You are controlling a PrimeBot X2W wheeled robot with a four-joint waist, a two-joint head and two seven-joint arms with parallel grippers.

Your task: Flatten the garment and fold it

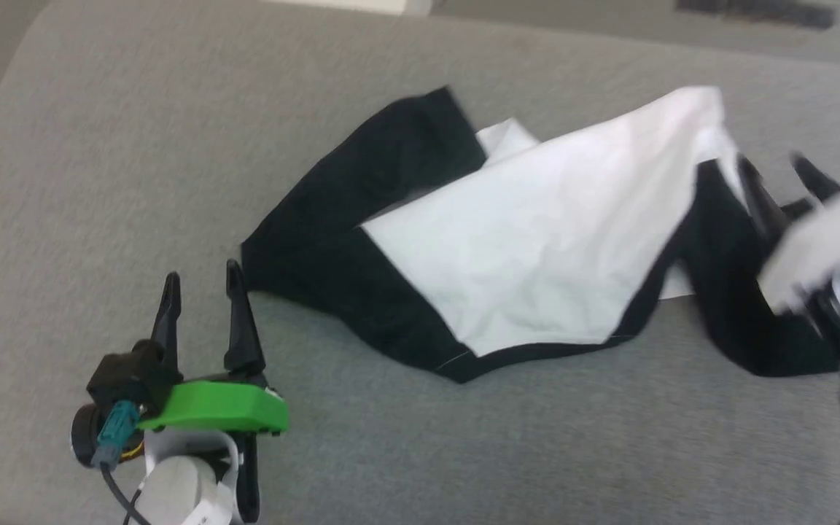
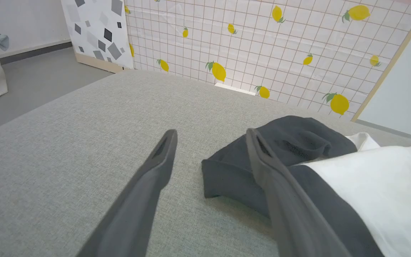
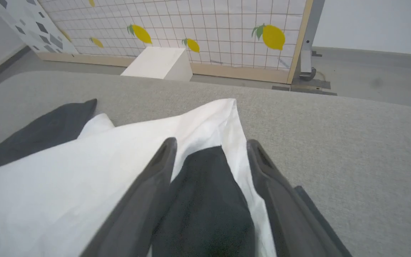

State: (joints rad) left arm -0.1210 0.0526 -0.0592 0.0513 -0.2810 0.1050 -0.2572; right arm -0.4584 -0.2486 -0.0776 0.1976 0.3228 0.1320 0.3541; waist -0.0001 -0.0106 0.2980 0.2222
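Grey fabric surface point(image 1: 135, 146) is stretching out beneath me, and the T-shirt point(image 1: 537, 240) is lying crumpled across its middle, with the white body on top and black sleeves trailing to either side. My left jaws are standing wide open and gripping nothing, hovering just beside the black sleeve point(image 2: 227, 175) at the shirt's left end. My right jaws are standing wide apart over the shirt's right end. The other black sleeve point(image 3: 205, 192) is lying loose between the fingers point(image 3: 148, 178), not pinched by them.
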